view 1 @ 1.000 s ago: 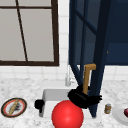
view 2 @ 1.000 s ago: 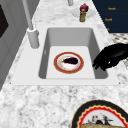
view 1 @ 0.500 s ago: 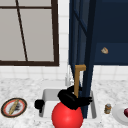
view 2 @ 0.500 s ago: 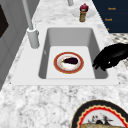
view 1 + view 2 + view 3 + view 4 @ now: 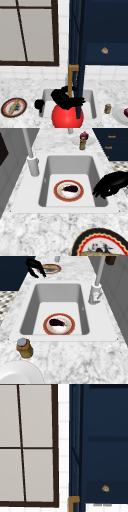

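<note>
In the front view my right hand (image 5: 65, 98) hovers over the sink (image 5: 90, 110) with its fingers stretched to the right, just above a big red ball (image 5: 67, 118); I cannot see whether they touch. My left hand (image 5: 39, 104) hangs at the sink's left rim. It also shows by the sink's front edge in the left side view as the left hand (image 5: 110, 185), fingers loosely drooping. In the right side view the left hand (image 5: 35, 267) is near the far plate. A red-rimmed plate (image 5: 58, 195) with an eggplant (image 5: 70, 188) lies in the basin.
A patterned plate (image 5: 5, 110) with food sits left of the sink. On the right stand a small jar (image 5: 108, 108) and a white plate (image 5: 117, 115). A white faucet (image 5: 71, 80) rises behind the basin. A dark blue cabinet door (image 5: 77, 62) stands open, edge-on, over the sink.
My right hand has shifted slightly left above the red ball. The left hand has not moved.
</note>
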You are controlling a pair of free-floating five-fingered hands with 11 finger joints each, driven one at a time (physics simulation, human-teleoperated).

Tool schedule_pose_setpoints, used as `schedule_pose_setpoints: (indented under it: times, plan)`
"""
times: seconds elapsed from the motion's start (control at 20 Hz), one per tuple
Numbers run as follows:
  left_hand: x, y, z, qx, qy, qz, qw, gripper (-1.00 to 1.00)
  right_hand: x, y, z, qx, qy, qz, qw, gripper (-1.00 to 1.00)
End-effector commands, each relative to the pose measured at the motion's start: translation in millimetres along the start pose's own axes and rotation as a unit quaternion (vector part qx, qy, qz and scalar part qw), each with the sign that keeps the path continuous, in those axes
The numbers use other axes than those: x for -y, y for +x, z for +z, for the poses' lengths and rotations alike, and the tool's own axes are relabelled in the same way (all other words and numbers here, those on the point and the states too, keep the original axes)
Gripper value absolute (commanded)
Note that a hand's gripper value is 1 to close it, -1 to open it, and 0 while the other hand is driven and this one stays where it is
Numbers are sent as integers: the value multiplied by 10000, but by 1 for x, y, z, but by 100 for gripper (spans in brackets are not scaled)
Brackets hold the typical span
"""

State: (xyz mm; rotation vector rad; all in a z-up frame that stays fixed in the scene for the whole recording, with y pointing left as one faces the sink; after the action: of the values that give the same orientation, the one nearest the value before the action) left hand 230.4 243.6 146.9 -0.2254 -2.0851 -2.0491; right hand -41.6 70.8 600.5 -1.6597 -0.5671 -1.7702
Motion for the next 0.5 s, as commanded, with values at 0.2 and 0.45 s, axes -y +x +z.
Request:
schedule_pose_setpoints:
  times: [0.2,0.45]
  plan:
    - [0,0,0,0,0,0,10000,0,19,1,4,180,298,-455,9984,-100]
    - [0,0,0,0,0,0,10000,0,46,-17,5,776,468,-580,9942,-100]
